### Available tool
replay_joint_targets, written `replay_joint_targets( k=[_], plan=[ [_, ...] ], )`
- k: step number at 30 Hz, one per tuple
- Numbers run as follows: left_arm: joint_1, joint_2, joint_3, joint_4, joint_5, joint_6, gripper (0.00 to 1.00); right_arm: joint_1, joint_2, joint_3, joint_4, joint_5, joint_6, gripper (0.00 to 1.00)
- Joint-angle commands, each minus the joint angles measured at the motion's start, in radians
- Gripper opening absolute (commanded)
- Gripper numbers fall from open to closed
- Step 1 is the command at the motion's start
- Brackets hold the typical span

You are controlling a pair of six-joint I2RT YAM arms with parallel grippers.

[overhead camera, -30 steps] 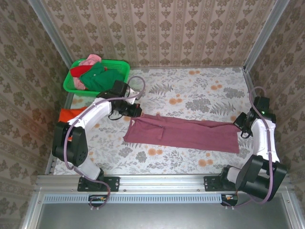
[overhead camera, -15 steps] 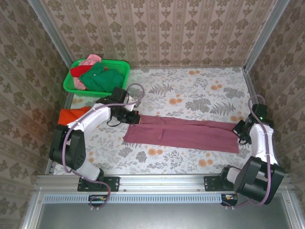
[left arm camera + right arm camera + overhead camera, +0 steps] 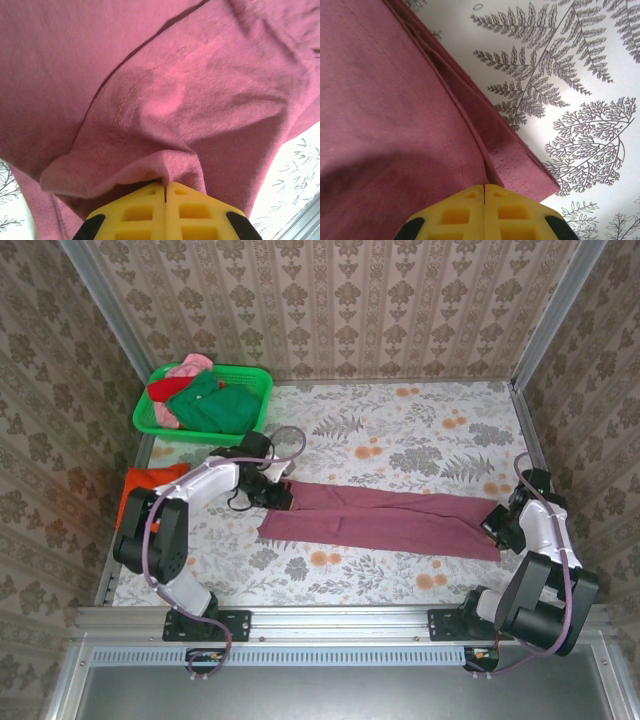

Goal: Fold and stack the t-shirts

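Fold underway: left gripper [image 3: 283,492], right gripper [image 3: 497,523] pinch maroon t-shirt [image 3: 390,520] at opposite ends; next, probably let go of the ends.

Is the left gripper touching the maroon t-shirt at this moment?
Touching. In the left wrist view, the left gripper is shut, and a bunched fold of the maroon t-shirt is pinched right at its tip.

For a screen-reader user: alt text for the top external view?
A maroon t-shirt lies stretched in a long band across the floral table, the left tool and right tool each shut on one end. A green basket of clothes sits far left.
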State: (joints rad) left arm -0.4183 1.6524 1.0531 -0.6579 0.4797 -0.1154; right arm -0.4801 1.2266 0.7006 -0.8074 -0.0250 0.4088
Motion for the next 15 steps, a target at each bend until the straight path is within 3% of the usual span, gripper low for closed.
replay_joint_targets(
  k=[1, 2, 4, 5, 7, 8, 12, 15],
  plan=[
    [0.004, 0.021, -0.023, -0.03, -0.018, 0.014, 0.0, -0.006, 0.017, -0.023, 0.013, 0.023, 0.029, 0.0],
    [0.003, 0.025, -0.028, -0.027, -0.021, 0.009, 0.0, -0.006, 0.018, -0.025, 0.014, 0.023, 0.031, 0.0],
    [0.005, 0.03, -0.029, -0.028, -0.026, -0.001, 0.05, -0.006, 0.011, -0.022, 0.014, 0.019, 0.026, 0.16],
    [0.003, 0.03, -0.028, -0.029, -0.038, -0.008, 0.15, -0.006, -0.002, -0.016, 0.011, 0.017, 0.023, 0.26],
    [-0.001, 0.022, -0.018, -0.039, -0.067, -0.017, 0.53, -0.006, -0.041, -0.003, 0.005, 0.017, 0.015, 0.48],
    [-0.002, 0.016, -0.011, -0.047, -0.073, -0.018, 0.6, -0.005, -0.064, 0.008, -0.003, 0.022, 0.013, 0.54],
    [-0.013, -0.026, 0.032, -0.065, -0.096, -0.06, 0.85, 0.038, -0.143, 0.051, -0.022, 0.048, 0.01, 0.64],
    [-0.078, -0.036, 0.106, -0.063, -0.123, -0.11, 0.92, 0.132, -0.158, 0.071, 0.02, 0.018, 0.021, 0.65]
  ],
)
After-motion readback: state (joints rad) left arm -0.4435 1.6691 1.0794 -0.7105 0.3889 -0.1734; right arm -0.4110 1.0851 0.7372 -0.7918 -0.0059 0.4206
